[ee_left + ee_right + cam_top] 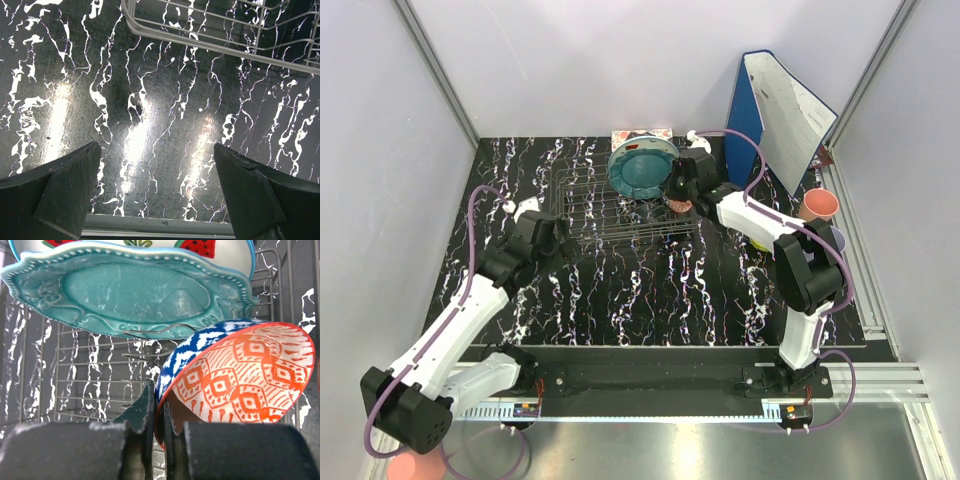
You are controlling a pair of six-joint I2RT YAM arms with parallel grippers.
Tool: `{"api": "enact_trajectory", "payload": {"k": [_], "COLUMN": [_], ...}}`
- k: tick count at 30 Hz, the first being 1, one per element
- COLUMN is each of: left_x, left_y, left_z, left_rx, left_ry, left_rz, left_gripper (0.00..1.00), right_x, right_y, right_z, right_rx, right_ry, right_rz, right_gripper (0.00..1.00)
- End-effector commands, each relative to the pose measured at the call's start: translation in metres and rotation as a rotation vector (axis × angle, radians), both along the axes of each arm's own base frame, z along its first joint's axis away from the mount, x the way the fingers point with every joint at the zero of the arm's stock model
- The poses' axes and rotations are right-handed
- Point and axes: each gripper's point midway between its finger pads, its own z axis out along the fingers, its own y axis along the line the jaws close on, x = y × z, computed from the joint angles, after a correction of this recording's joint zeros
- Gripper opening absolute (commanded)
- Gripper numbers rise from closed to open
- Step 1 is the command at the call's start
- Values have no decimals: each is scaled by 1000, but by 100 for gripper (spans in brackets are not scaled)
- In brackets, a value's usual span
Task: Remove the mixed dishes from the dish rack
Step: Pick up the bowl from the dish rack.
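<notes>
The grey wire dish rack (605,210) stands at the back of the marbled table. A teal scalloped plate (642,168) leans upright in it, and in the right wrist view the white plate with red watermelon marks (220,251) stands just behind the teal plate (135,290). My right gripper (163,412) is shut on the rim of the blue-white patterned bowl (240,375), one finger outside and one inside its orange-patterned interior. From above, that gripper (677,192) sits at the rack's right end over the bowl (681,205). My left gripper (157,185) is open over bare table by the rack's corner (200,30).
A blue binder (752,110) stands open at the back right. A pink cup (818,205) and a lilac cup (836,238) sit beside the right arm. A patterned book (642,134) lies behind the plates. Walls close both sides.
</notes>
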Motion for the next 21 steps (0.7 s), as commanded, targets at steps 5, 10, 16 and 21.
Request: {"api": "enact_trajectory", "payload": {"k": [5, 10, 16, 21], "left_x": [1, -1, 1, 5], "left_y": [2, 3, 6, 8], "left_z": [11, 10, 18, 22], "left_rx": [-19, -17, -7, 11], "left_ry": [-64, -68, -94, -103], "left_rz": [11, 14, 20, 18], "left_gripper": [99, 99, 99, 99], "right_x": [3, 3, -6, -24], "right_y": [-17, -10, -1, 8], "right_z": [47, 82, 140, 187], "right_rx": [-56, -20, -6, -36], "right_ry": [-86, -139, -202, -262], "right_rz": [-8, 32, 100, 169], "right_gripper": [0, 0, 0, 0]}}
